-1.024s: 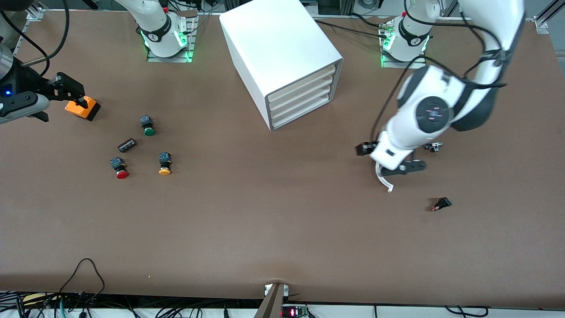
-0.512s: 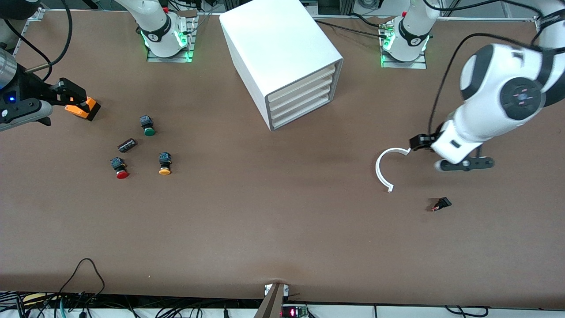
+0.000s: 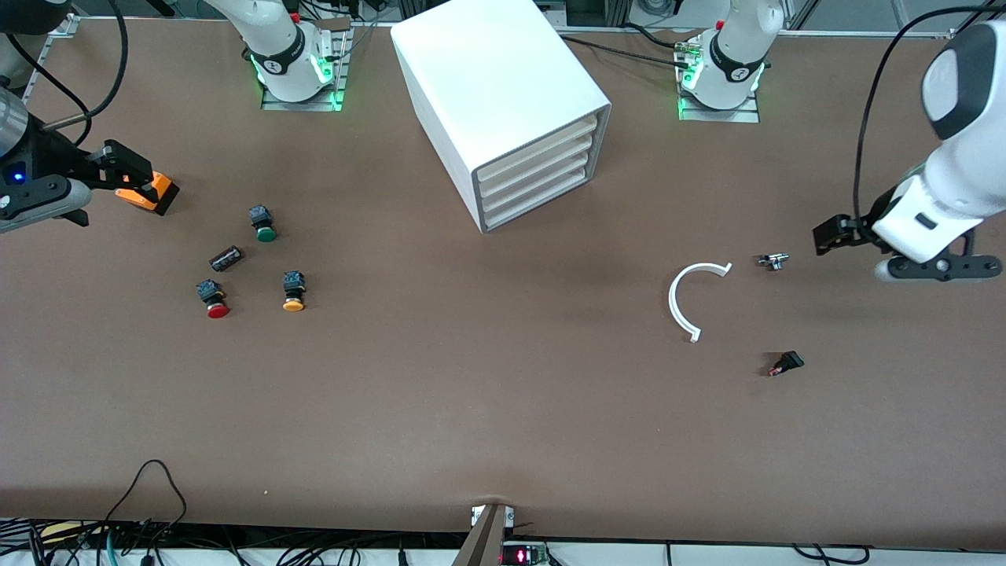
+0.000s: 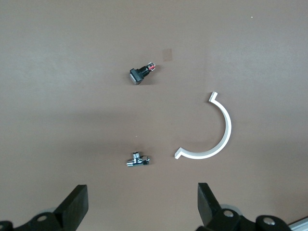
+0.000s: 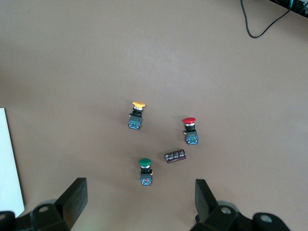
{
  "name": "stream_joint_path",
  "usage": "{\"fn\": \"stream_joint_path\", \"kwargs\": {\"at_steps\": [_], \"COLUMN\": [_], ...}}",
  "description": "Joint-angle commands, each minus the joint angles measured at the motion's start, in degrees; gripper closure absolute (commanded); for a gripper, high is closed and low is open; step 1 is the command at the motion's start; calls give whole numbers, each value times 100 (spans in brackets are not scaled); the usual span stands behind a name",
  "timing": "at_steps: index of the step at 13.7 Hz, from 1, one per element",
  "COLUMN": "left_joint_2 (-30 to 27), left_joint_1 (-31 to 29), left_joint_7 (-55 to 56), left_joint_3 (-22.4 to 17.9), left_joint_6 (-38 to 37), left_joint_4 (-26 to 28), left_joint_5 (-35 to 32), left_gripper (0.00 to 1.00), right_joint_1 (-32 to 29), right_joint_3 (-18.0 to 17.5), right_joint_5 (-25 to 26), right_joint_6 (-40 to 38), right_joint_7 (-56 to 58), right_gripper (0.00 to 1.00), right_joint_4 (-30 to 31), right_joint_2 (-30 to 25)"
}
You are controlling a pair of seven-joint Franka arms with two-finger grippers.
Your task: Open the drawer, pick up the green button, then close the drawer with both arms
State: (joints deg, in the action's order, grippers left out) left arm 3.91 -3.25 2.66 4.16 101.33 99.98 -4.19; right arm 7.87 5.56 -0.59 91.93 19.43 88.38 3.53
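Front view: the cabinet [image 3: 503, 110] stood at upper centre with all four drawers flush. The green button [image 3: 266, 233] lay on the worktop [image 3: 471, 409] toward the right arm's end, outside any drawer. The left hand [image 3: 935, 270] hung over the worktop at the left arm's end. The right hand [image 3: 130, 169] hung over an orange box [image 3: 153, 191].

Left wrist view: the left hand [image 4: 142, 207] had its fingers apart, with nothing between them.

Right wrist view: the right hand [image 5: 139, 204] had its fingers apart, and the green button [image 5: 145, 170] lay below it.

Judgement: this scene fits either a finished job or a drawer awaiting opening, so no next move is settled. No writing was legible.
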Motion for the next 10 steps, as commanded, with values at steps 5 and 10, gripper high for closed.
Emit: {"fn": "stream_joint_path", "kwargs": {"at_steps": [5,10], "left_joint_2": [-558,-708], "left_joint_1": [44,79], "left_joint_7": [-809,-828], "left_joint_3": [-477,-670], "left_joint_6": [-158,-368], "left_joint_4": [153,57], "left_joint_5": [111,594], "left_gripper": [0,0], "right_joint_1": [21,-14], "right_joint_3": [24,33], "right_joint_5": [-99,-91], "right_joint_6": [53,114], "right_joint_7": [-53,-44], "right_gripper": [1,1], "right_joint_4": [-154,-154], "right_joint_2": [77,77]}}
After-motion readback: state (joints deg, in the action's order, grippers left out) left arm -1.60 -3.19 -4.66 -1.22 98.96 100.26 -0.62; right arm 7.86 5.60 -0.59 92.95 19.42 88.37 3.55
